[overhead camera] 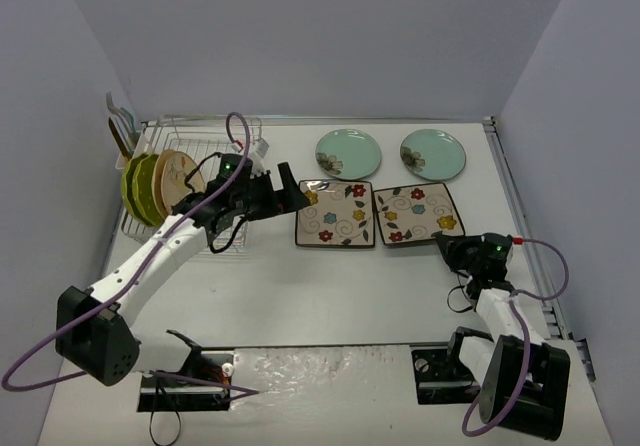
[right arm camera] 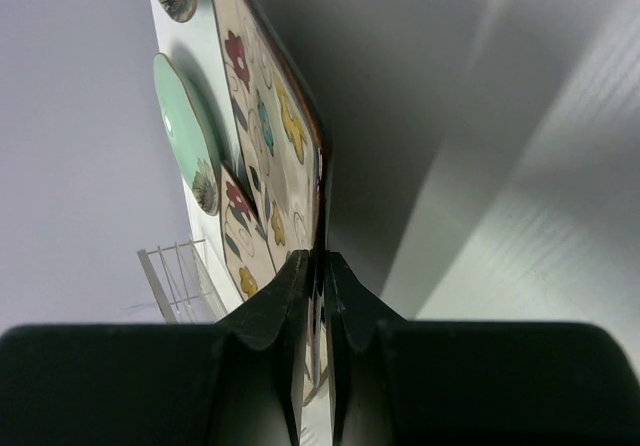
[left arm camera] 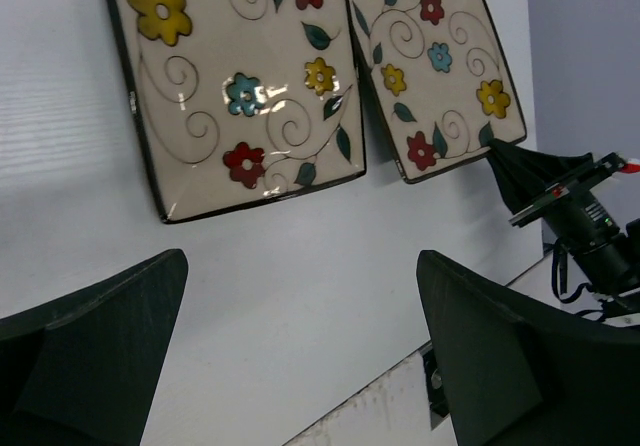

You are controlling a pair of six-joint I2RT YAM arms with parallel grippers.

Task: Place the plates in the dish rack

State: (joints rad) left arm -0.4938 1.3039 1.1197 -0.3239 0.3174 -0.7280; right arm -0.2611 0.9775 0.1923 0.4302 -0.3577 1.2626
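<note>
Right arm (overhead camera: 497, 304) folded low at table's (overhead camera: 330, 296) right edge, right gripper (overhead camera: 446, 244) clamped on right square plate's (overhead camera: 418, 213) near corner, contact hidden; left gripper (overhead camera: 283, 194) gapes empty beside far-left dish rack (overhead camera: 195, 124).

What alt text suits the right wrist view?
The right gripper is shut on the rim of a square floral plate, seen edge-on. Beyond lie another square plate, two pale teal plates and the wire dish rack.
</note>
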